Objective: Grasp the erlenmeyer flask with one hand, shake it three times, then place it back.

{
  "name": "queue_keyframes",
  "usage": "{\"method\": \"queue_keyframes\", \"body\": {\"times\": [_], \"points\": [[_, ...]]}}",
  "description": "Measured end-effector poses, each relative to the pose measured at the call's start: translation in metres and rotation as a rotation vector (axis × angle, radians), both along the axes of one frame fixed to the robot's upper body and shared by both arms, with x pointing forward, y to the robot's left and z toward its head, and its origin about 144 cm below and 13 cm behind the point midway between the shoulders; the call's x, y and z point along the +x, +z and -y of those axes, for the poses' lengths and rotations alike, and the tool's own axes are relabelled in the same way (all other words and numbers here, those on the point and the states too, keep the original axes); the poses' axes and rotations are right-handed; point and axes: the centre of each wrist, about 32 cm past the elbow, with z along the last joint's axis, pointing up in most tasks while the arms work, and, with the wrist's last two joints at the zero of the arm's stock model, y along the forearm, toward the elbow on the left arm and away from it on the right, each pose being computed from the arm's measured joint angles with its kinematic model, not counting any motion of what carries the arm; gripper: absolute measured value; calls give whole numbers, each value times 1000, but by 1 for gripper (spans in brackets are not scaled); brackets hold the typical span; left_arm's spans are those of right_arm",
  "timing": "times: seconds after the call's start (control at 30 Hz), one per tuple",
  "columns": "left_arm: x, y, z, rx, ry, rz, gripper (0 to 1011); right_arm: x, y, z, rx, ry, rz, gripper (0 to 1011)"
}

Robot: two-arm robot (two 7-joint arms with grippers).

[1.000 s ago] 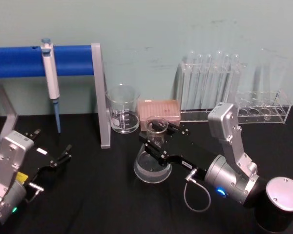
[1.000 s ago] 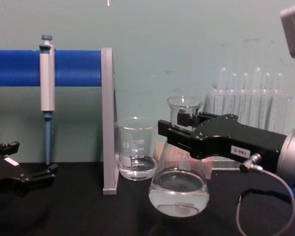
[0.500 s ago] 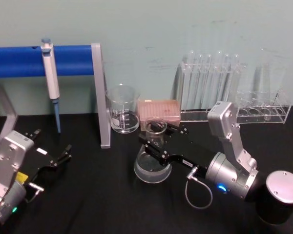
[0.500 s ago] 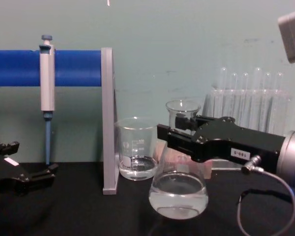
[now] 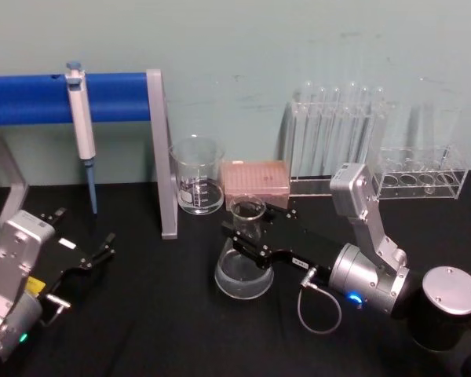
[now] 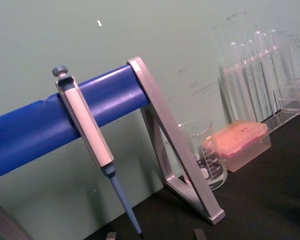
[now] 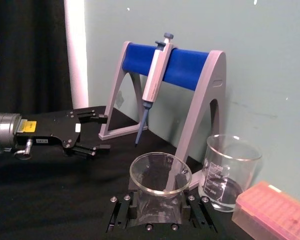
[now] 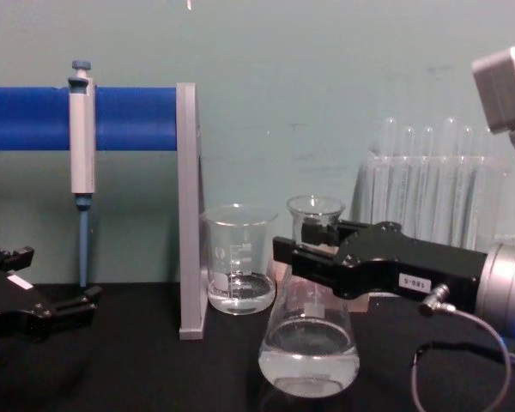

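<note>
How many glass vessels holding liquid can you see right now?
2. The erlenmeyer flask, neck held in the right hand, at centre; the beaker behind it, beside the grey stand leg. Liquid in the back test tubes cannot be told.

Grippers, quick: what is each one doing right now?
Left gripper: open, holding nothing, parked low on the left.
Right gripper: shut on the neck of the erlenmeyer flask.
</note>
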Motion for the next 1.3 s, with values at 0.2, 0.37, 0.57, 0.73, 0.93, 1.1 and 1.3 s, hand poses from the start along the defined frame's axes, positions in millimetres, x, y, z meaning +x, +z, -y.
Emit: {"method": "queue_keyframes", "body": {"times": [0.2, 0.37, 0.57, 0.73, 0.93, 1.1, 1.3], "points": [[0, 0, 0, 0, 0, 0, 1001, 6, -4, 2, -1, 18, -15, 451], [0, 0, 0, 0, 0, 0, 1001, 10, -6, 3, -4, 28, -23, 451], [0, 0, 0, 0, 0, 0, 1001, 13, -10, 3, -13, 44, -33, 451], [0, 0, 0, 0, 0, 0, 1001, 16, -13, 2, -21, 52, -40, 451], [0, 0, 0, 0, 0, 0, 1001, 18, -15, 2, -31, 55, -47, 451], [0, 0, 0, 0, 0, 0, 1001, 18, -18, 1, -37, 56, -52, 451], [0, 0, 0, 0, 0, 0, 1001, 18, -20, 0, -42, 59, -57, 451]]}}
